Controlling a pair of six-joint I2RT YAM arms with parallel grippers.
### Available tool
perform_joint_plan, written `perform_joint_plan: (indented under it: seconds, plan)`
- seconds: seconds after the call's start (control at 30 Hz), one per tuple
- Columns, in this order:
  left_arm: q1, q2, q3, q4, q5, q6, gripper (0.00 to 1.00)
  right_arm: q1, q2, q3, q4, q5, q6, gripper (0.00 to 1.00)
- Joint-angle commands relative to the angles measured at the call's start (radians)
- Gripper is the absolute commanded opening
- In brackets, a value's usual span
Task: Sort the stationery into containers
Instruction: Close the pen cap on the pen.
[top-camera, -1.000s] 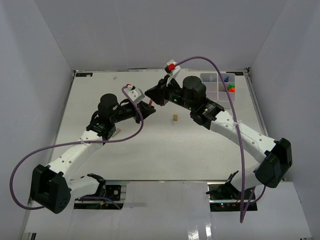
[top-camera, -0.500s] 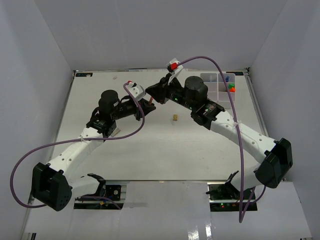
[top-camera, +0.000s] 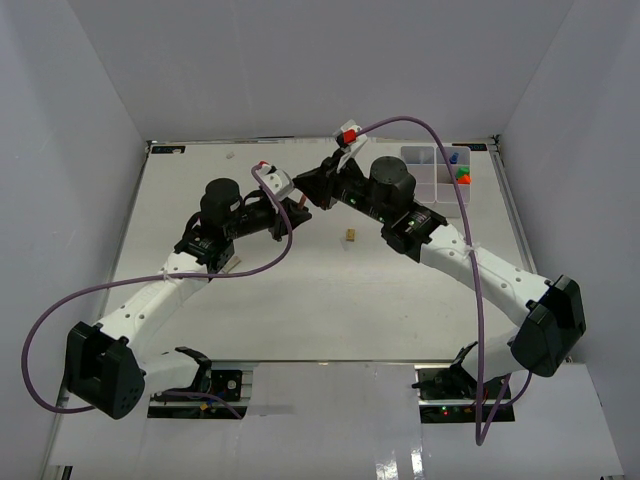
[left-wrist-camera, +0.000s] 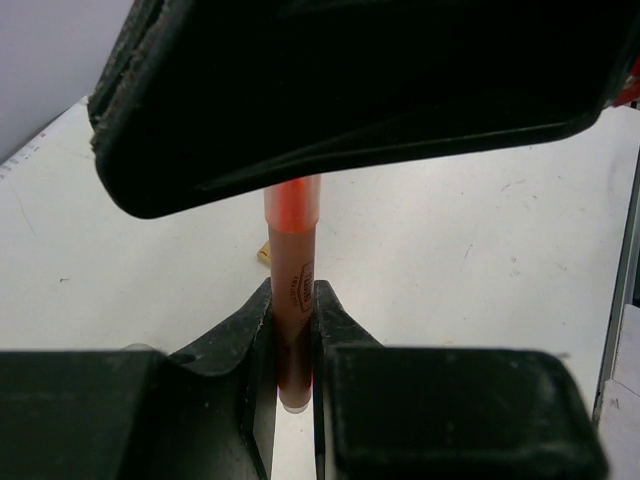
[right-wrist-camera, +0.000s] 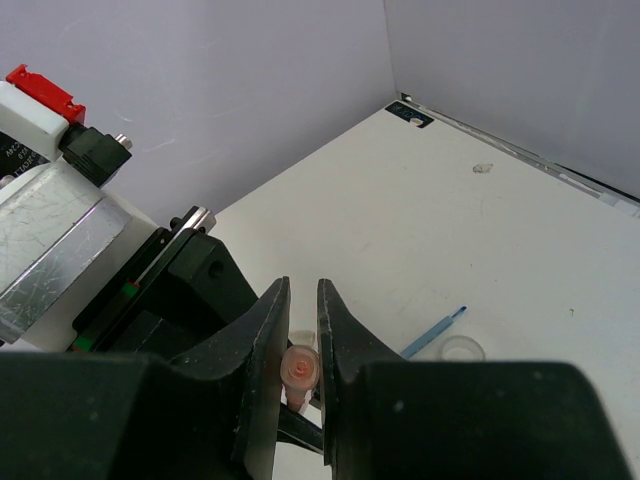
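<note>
A matte white table (top-camera: 300, 300) with faint scuffs fills the floor of a booth closed in by plain pale grey-lilac walls (top-camera: 300, 60). A metal strip runs along the far edge, and purple cables loop off both arms. Above the table's far middle, the left gripper (left-wrist-camera: 290, 300) is clamped on the pink stick (left-wrist-camera: 292, 260). The right gripper (right-wrist-camera: 303, 300) is closed on the stick's other end, so the stick is held in the air between both. Dark print and a small emblem run along the stick but are too small to read. A tan block (top-camera: 350, 235) lies just beside them on the table, and a thin blue pen (right-wrist-camera: 432, 333) and clear tape ring (right-wrist-camera: 462, 350) lie farther back. The white organiser box (top-camera: 440, 175) sits at the far right with a few coloured items inside.
</note>
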Motion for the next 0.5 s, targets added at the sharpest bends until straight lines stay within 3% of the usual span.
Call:
perform_joint_plan:
  seconds: [0.0,0.37,0.47]
  plan:
    - [-0.013,-0.104,0.223,0.615,-0.032,-0.025,0.0,0.058,0.15,-0.172,-0.586,-0.173,-0.015,0.08]
    - [-0.013,-0.135,0.171,0.601,-0.009,-0.038,0.0,0.059,0.085,-0.169,-0.534,-0.156,-0.012,0.08]
    - [-0.013,-0.153,0.122,0.555,0.015,-0.04,0.05,0.059,0.039,-0.149,-0.496,-0.131,-0.018,0.08]
